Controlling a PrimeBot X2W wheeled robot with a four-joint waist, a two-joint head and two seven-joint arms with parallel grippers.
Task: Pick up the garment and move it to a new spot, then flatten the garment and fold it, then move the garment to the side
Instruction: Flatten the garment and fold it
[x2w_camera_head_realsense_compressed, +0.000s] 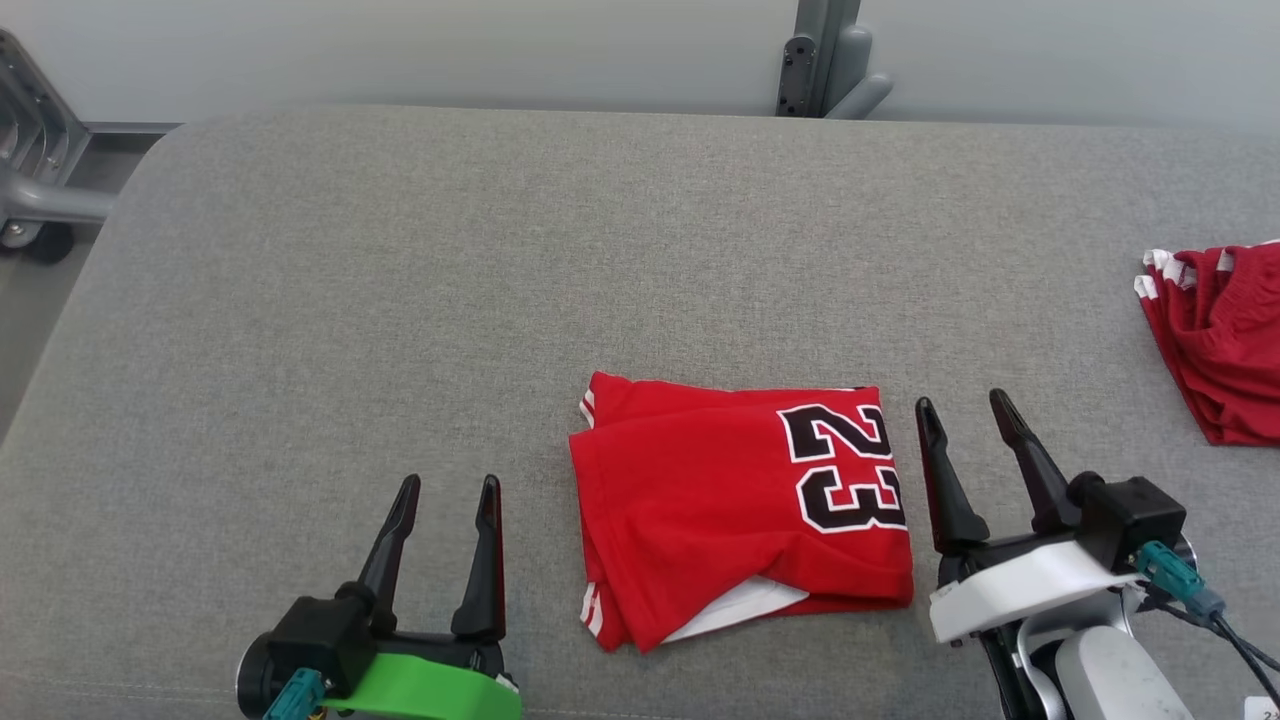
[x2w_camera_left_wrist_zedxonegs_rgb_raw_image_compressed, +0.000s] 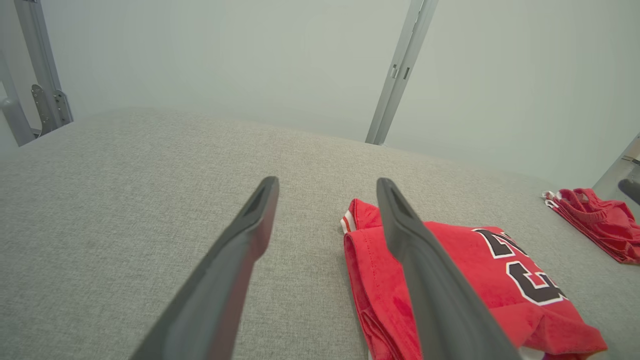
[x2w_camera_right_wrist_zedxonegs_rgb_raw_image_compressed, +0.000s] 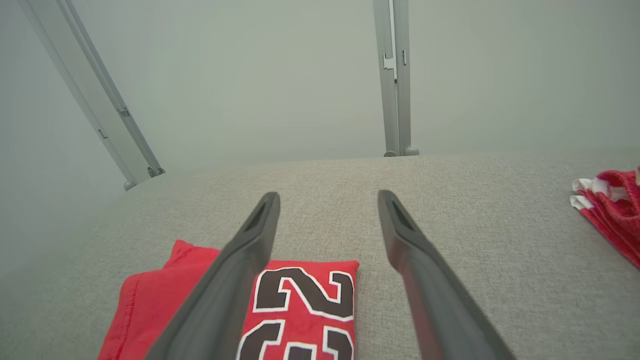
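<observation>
Spread wide and empty, the left gripper (x2w_camera_head_realsense_compressed: 450, 482) is seen at the near left over bare grey cloth, left of the garment (x2w_camera_head_realsense_compressed: 720, 490) and apart from it. The right gripper (x2w_camera_head_realsense_compressed: 962, 400) is likewise held open with nothing between its jaws, just beside the garment's right edge; whether contact is made cannot be told. Between the two, the garment is laid on the near middle of the grey padded surface (x2w_camera_head_realsense_compressed: 500, 250), folded into a rough rectangle. A black 23 outlined in white is shown at its right end, and white cloth at its near edge. Well apart, at the far right, a heap of red cloth (x2w_camera_head_realsense_compressed: 1215, 335) with white trim is found. A grey metal post (x2w_camera_head_realsense_compressed: 825, 55) is set beyond the far edge.
</observation>
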